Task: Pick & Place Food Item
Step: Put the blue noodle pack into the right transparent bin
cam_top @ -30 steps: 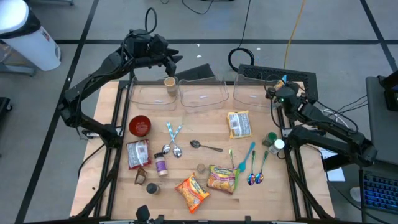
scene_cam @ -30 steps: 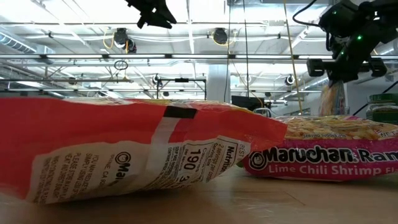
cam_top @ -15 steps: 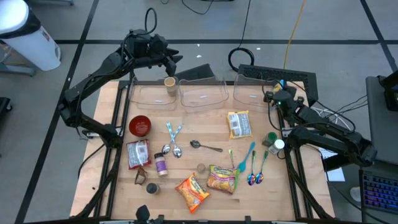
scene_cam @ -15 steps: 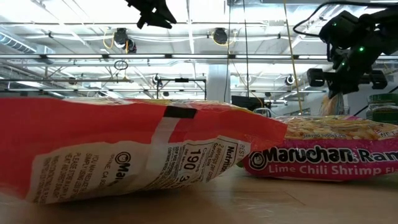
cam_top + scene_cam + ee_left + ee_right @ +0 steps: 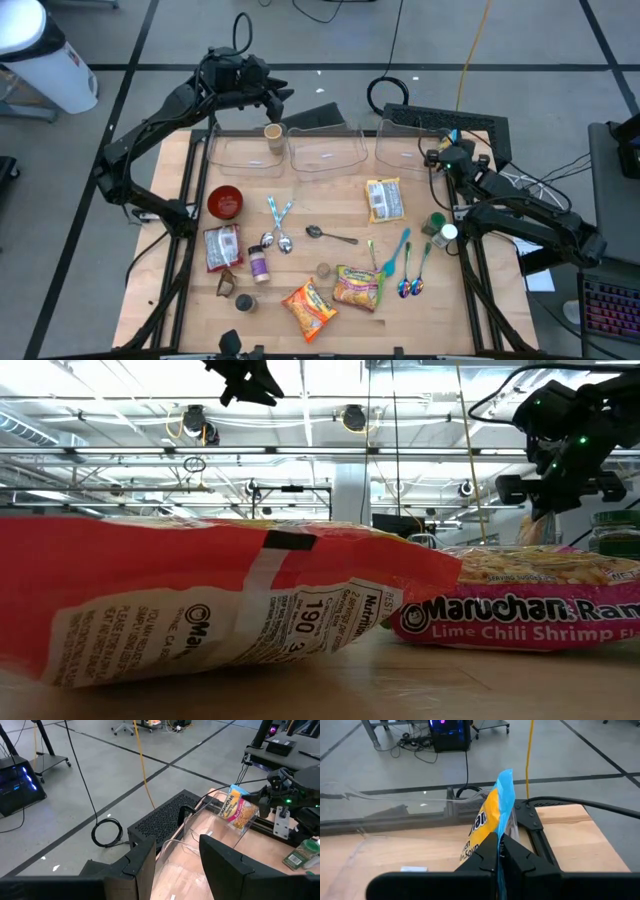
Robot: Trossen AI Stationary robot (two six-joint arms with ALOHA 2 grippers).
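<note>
Right jaws (image 5: pixel 498 851) pinching noodle packet (image 5: pixel 487 817), above right bin (image 5: pixel 415 148)

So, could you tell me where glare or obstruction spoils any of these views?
Low view: ceiling lights glare at the top, and the red packet fills the foreground, hiding much behind it. High view: evenly lit. Right wrist view: the yellow packet in the right claw blocks the middle.
</note>
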